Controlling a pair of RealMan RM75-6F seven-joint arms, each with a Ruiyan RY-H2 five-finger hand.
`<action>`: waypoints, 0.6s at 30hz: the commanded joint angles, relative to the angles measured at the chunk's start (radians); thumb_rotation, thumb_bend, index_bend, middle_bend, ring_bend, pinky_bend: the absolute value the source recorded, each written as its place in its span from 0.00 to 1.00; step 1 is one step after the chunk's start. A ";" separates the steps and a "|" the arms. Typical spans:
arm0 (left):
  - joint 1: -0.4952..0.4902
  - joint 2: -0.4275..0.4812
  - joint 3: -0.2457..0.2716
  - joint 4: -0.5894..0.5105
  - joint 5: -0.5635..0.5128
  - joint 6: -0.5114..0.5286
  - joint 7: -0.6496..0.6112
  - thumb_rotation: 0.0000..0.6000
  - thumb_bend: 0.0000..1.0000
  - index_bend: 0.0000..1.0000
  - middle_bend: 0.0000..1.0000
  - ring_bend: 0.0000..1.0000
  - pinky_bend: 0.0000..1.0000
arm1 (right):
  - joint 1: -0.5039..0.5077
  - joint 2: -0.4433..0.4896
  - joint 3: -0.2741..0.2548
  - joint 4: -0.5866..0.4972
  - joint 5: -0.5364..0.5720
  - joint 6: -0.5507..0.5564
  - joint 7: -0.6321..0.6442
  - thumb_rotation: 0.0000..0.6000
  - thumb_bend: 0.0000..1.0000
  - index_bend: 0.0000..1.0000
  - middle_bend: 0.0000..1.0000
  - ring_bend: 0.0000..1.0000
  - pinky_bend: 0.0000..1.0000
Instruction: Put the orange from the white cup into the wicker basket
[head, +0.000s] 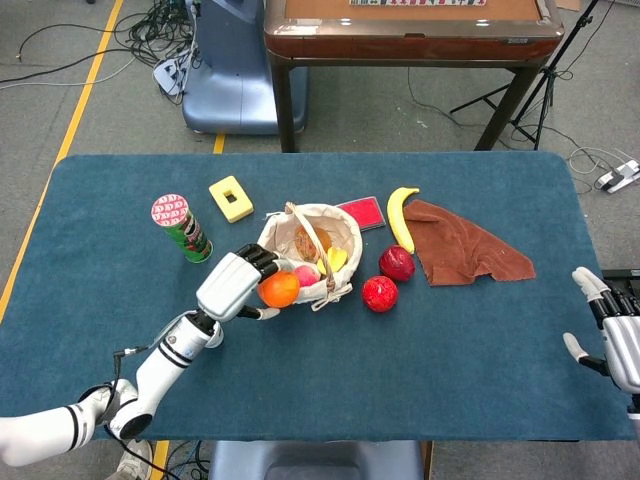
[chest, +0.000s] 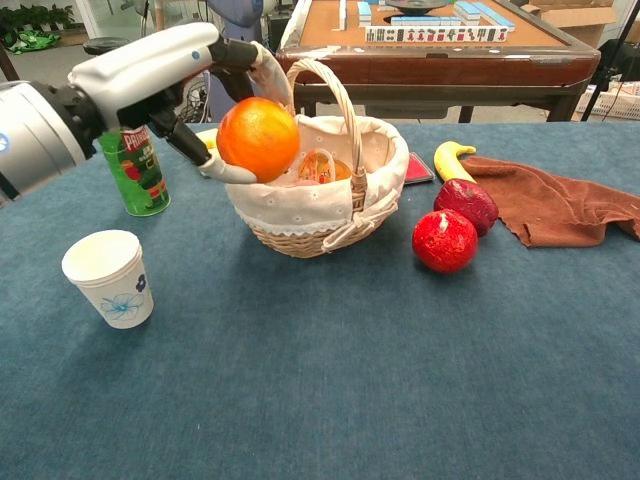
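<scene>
Orange (chest: 259, 138), round and bright, is up in the air, gripped at the basket's (chest: 300, 215) nine o'clock rim. The basket, wicker with a pale cloth lining and an upright handle, sits mid-table with fruit inside. White cup (chest: 109, 278), flower-printed, stands upright at the basket's seven o'clock.

A table (head: 480, 330) covered in blue cloth carries a wicker basket (chest: 300, 225), a white cup (chest: 108, 277), a green can (head: 182, 226), a yellow block (head: 231, 198), a red card (head: 364, 212), a banana (head: 400, 216), two red fruits (chest: 445, 241) and a brown cloth (head: 462, 246).
</scene>
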 joint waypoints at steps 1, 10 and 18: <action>-0.019 -0.027 -0.005 0.033 -0.012 -0.006 0.021 1.00 0.12 0.42 0.43 0.36 0.29 | -0.003 0.002 -0.001 -0.003 -0.001 0.005 -0.002 1.00 0.30 0.09 0.12 0.11 0.23; -0.048 -0.072 -0.018 0.091 -0.054 -0.011 0.070 1.00 0.12 0.41 0.38 0.35 0.29 | -0.004 0.005 -0.001 -0.010 -0.002 0.005 -0.008 1.00 0.30 0.09 0.12 0.11 0.23; -0.045 -0.078 -0.024 0.097 -0.107 -0.009 0.132 1.00 0.12 0.30 0.24 0.31 0.29 | -0.007 0.006 -0.001 -0.007 0.001 0.007 -0.005 1.00 0.30 0.09 0.12 0.11 0.23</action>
